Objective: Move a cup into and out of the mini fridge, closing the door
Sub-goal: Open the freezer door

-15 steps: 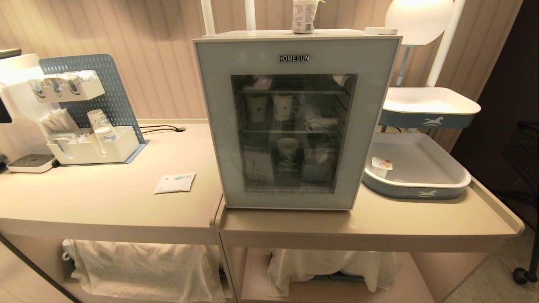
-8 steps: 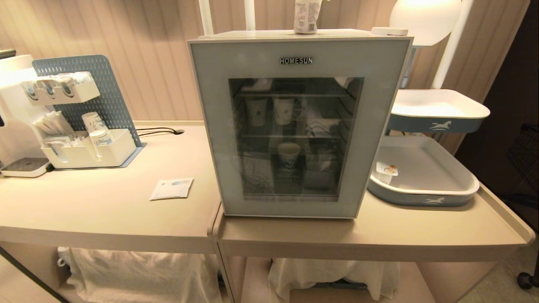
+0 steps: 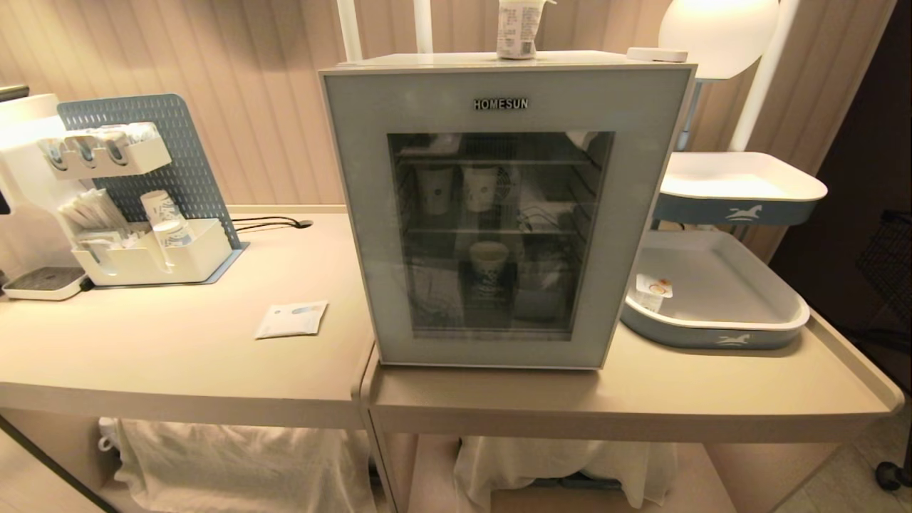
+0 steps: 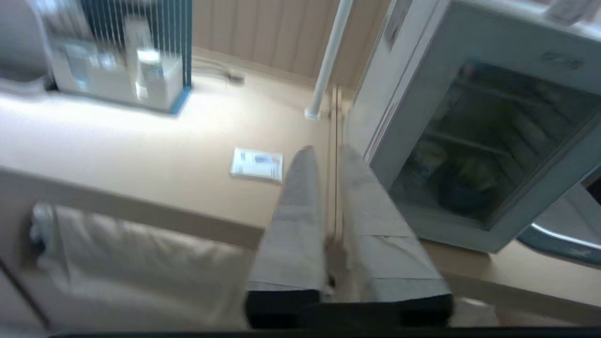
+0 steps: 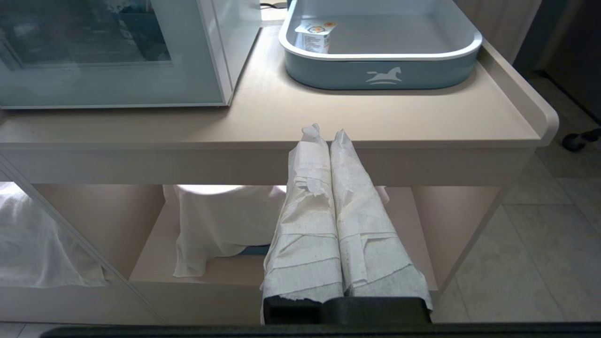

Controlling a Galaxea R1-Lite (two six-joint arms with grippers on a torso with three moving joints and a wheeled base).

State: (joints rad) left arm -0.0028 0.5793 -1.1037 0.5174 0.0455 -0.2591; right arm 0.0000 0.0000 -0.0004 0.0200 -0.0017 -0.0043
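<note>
Head view: the mini fridge stands on the tabletop with its door shut, paper cups dimly visible behind the glass. The cup sits on the fridge's roof. Neither arm appears here. To the right a grey tray holds a low tub (not the one wanted), and a flat packet lies on the tabletop at the left.

Left wrist view: the left gripper hangs in front of the tabletop edge, just left of the fridge, its padded fingers a small gap apart and holding nothing.

Right wrist view: the right gripper is parked low before the tabletop edge, fingers pressed together, empty.

The task looks barely begun. Next, I judge, the left gripper must reach the door's edge and swing it open.
</note>
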